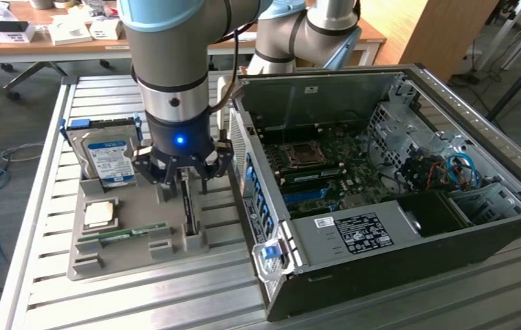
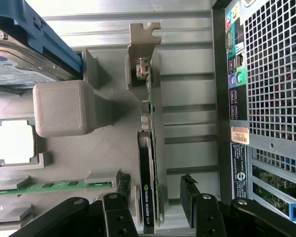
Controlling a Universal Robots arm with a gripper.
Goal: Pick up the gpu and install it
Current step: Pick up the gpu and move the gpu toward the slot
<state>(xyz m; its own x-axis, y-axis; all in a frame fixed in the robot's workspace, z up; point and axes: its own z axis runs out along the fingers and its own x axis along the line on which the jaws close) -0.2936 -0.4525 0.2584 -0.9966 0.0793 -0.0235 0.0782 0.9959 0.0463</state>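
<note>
The gpu (image 2: 149, 148) stands on its long edge in a slot of the grey holder tray (image 1: 123, 258), its pale metal bracket (image 2: 143, 44) at the far end. In the exterior view the gpu (image 1: 188, 210) rises as a thin dark card directly under my gripper (image 1: 185, 183). In the wrist view my gripper (image 2: 156, 197) is open, one black finger (image 2: 189, 197) on each side of the card, with a small gap on both sides. Nothing is gripped.
The tray also holds a hard drive (image 1: 107, 159) with a blue-white label, a CPU (image 1: 100, 214) and a green RAM stick (image 1: 132, 232). The open computer case (image 1: 380, 199) lies close on the exterior view's right, its rear panel (image 2: 266, 98) beside the tray. A slatted metal table (image 1: 150, 302) carries everything.
</note>
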